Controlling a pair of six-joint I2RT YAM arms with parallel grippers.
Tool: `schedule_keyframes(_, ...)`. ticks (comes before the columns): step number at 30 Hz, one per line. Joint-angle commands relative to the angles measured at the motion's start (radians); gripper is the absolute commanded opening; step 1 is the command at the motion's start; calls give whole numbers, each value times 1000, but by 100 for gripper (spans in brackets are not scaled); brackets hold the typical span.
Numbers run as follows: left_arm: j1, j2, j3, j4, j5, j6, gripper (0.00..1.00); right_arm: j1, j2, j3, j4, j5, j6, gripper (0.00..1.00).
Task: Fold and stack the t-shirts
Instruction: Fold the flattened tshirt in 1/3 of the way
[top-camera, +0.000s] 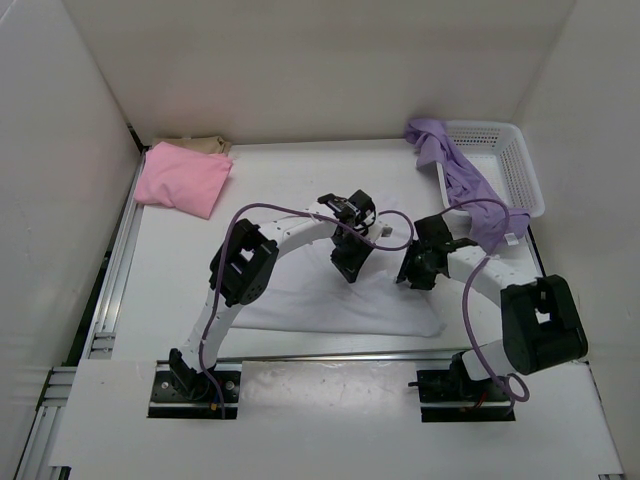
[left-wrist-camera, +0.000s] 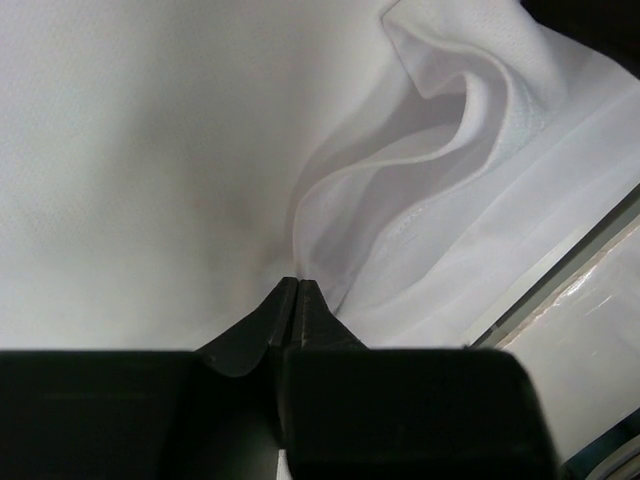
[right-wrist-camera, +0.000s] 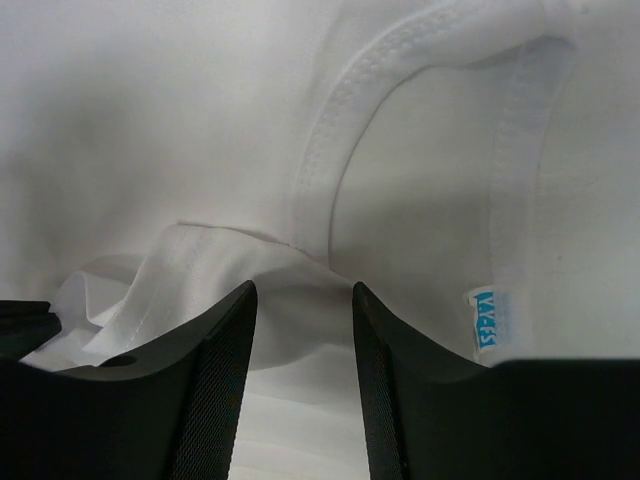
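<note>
Now the left gripper (left-wrist-camera: 297, 290) is pinched closed on a fold of the white t-shirt (top-camera: 330, 305) lying mid-frame in the top view, while the right gripper (right-wrist-camera: 304, 300) hangs spread above its collar (right-wrist-camera: 330, 130)

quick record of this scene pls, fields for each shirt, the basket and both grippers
white t-shirt: spread on the table centre, under both grippers
pink t-shirt: folded, back left, lying on the tan t-shirt
lavender t-shirt: unfolded, draped over the basket rim
basket: back right corner
left gripper: shut, pinching a fold of the white t-shirt
right gripper: open, fingers astride a fold beside the collar
stack: pink on tan only
</note>
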Motion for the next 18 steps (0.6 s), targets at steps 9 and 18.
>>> schedule_keyframes(9, -8, -43, 51, -13, -167, 7, 36, -21, -53, 23, -47, 160, 119, 1)
schedule_keyframes(18, 83, -269, 33, -24, -390, 7, 100, -39, -191, 42, -125, 216, 96, 52)
